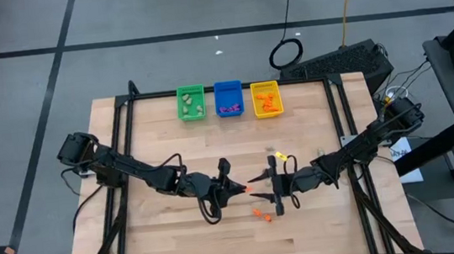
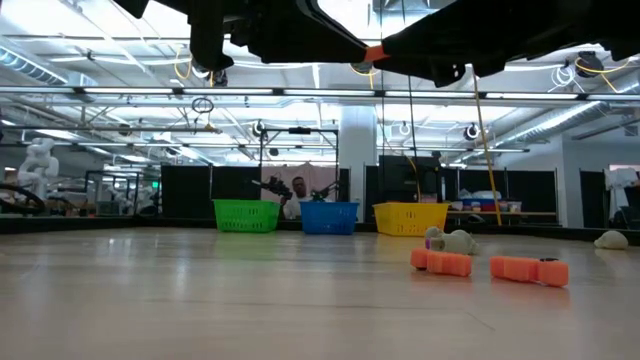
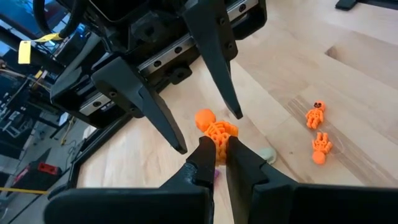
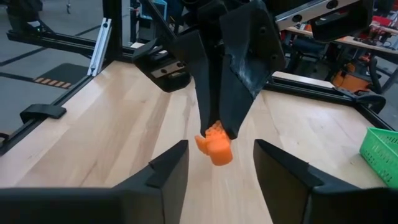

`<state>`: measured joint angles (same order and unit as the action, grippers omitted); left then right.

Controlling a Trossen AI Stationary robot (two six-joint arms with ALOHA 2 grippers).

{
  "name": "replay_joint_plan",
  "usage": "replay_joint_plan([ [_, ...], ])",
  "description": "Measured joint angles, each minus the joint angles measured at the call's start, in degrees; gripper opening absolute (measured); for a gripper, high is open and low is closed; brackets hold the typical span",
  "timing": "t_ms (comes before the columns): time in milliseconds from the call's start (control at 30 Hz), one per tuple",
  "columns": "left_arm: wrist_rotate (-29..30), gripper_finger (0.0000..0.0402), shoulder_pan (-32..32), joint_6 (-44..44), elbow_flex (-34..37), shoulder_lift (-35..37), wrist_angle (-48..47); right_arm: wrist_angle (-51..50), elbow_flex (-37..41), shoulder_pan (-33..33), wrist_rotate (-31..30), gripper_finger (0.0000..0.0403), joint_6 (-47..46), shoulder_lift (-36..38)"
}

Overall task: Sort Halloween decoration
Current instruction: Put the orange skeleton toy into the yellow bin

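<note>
This is a robotics lab or industrial test hall. The wooden table (image 1: 180,242) stands in a black metal frame on a grey concrete floor marked with dark tape lines (image 1: 49,86), with cables (image 1: 291,10) running across it. The low view shows a wide hall behind with ceiling strip lights (image 2: 100,75), overhead piping, black partitions (image 2: 185,190) and other workstations.

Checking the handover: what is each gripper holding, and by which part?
The left gripper pinches an orange skeleton trinket by its lower body. The right gripper stands open around it, holding nothing.
</note>
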<state>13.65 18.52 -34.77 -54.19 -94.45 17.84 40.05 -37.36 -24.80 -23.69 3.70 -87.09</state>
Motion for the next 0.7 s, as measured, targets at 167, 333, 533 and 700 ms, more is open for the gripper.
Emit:
replay_joint_plan([
  [167,0.0,0.0018,0.0,0.2,0.0,0.0,0.1,0.0,0.0,0.0,1.5,0.0144,0.0,0.0],
  [333,0.0,0.0018,0.0,0.2,0.0,0.0,0.1,0.0,0.0,0.0,1.4,0.0120,0.0,0.0],
  [533,0.0,0.0018,0.0,0.2,0.0,0.0,0.1,0.0,0.0,0.0,1.4,0.0089,0.0,0.0],
  [700,0.0,0.0018,0.0,1.5,0.0,0.0,0.1,0.0,0.0,0.0,1.4,0.0061,0.0,0.0],
])
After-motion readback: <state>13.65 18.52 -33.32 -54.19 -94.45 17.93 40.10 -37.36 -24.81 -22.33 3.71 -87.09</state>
